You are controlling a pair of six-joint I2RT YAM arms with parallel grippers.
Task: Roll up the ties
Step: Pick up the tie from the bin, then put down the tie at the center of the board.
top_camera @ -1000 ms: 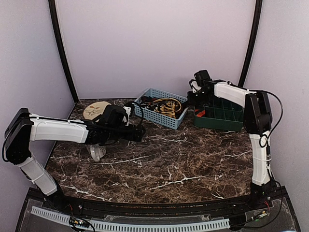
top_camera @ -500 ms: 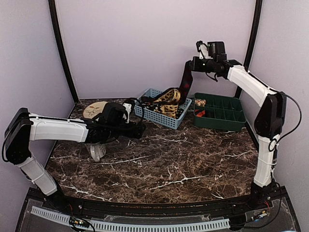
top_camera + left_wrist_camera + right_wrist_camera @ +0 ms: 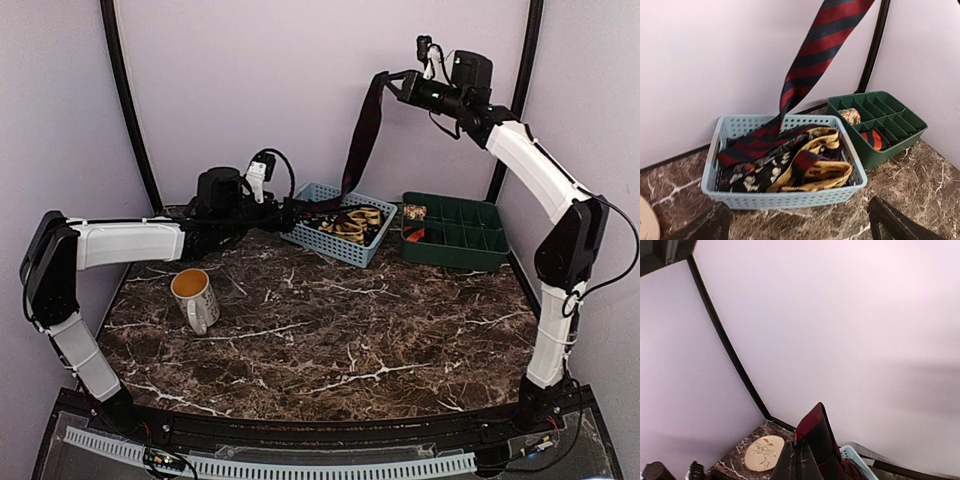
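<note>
My right gripper [image 3: 392, 82] is raised high near the back wall and shut on one end of the dark tie with red diagonal stripes [image 3: 358, 140]. The tie hangs down into the light blue basket [image 3: 330, 243]. In the right wrist view the shut fingers [image 3: 797, 462] pinch the tie's folded end [image 3: 817, 432]. My left gripper [image 3: 290, 212] is open and empty, raised above the table at the basket's front left. In the left wrist view the striped tie [image 3: 815, 55] rises out of the basket [image 3: 785, 197], which also holds a tan-gold tie [image 3: 825, 170] and a dark patterned tie [image 3: 752, 175].
A green divided tray [image 3: 470, 250] stands right of the basket, with two rolled ties in it [image 3: 850, 116]. A tan mug [image 3: 195, 295] stands on the marble table at the left. A round tan disc [image 3: 764, 452] lies at the back left corner.
My right gripper has risen and moved back with the striped tie, pulling it up from the basket. My left arm has swung back toward the basket, uncovering the mug.
</note>
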